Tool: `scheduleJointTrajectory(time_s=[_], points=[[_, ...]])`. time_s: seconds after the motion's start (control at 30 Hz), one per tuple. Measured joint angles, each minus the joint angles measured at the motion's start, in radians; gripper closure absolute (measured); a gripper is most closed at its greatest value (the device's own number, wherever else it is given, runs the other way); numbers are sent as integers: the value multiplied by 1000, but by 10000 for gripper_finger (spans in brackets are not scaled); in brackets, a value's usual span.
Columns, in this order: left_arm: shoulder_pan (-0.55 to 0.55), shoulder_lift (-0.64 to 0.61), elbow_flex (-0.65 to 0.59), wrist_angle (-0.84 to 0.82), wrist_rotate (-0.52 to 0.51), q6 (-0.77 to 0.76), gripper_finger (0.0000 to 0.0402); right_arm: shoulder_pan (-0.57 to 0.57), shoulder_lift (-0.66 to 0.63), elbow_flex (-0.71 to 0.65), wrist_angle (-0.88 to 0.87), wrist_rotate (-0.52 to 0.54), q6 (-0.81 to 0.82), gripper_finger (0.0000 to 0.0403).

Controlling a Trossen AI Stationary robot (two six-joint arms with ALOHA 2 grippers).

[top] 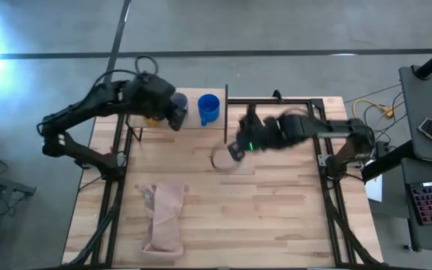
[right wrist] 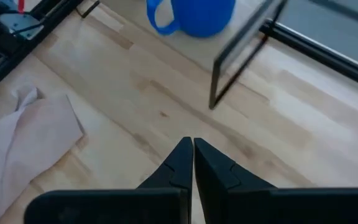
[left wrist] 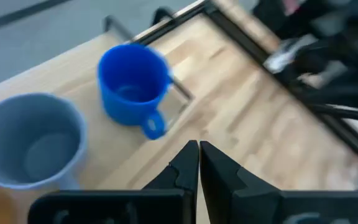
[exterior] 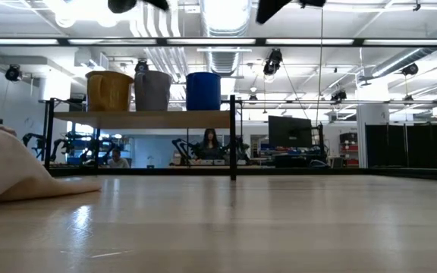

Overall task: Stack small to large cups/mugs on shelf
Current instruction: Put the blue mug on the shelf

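Three mugs stand upright side by side on the shelf board (exterior: pixel 143 119) at the table's far left: a yellow-orange mug (exterior: pixel 108 91), a pale grey-blue mug (exterior: pixel 152 91) and a bright blue mug (exterior: pixel 203 91). My left gripper (top: pixel 180 120) hangs shut above the shelf's near edge, over the grey mug (left wrist: pixel 30 140) and left of the blue mug (left wrist: pixel 132 84). My right gripper (top: pixel 233 152) is shut above the bare tabletop, just right of the shelf's black end post (right wrist: pixel 241 56). In the high view my left arm hides most of the yellow and grey mugs.
A crumpled tan cloth (top: pixel 163 217) lies on the table's near left part. Black frame rails (top: pixel 328 150) run along the table's sides. Beyond the table, people (exterior: pixel 209 144) sit in the room. Bare wood (top: pixel 276 202) fills the table's middle and right.
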Motion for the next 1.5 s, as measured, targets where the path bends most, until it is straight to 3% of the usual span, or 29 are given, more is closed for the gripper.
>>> scheduleJointTrajectory(time_s=[0.17, 0.3, 0.53, 0.7, 0.9, 1.5], points=[[-84, -80, -1, 58, 3, -1, 402, -223, 13, -10, 148, -255, -219, 394], [-159, -115, -13, 120, 6, 0, 401, -381, 31, -68, 206, -418, -267, 395], [-247, -172, -128, 280, 72, 53, 402, -489, 36, -221, 420, -610, -290, 395], [-261, -200, -224, 350, 79, 52, 402, -492, 35, -235, 554, -618, -289, 394], [-261, -223, -295, 425, 80, 26, 402, -519, 66, -224, 559, -612, -291, 394], [-265, -256, -297, 476, 116, 25, 402, -532, 166, -140, 583, -559, -335, 394]])
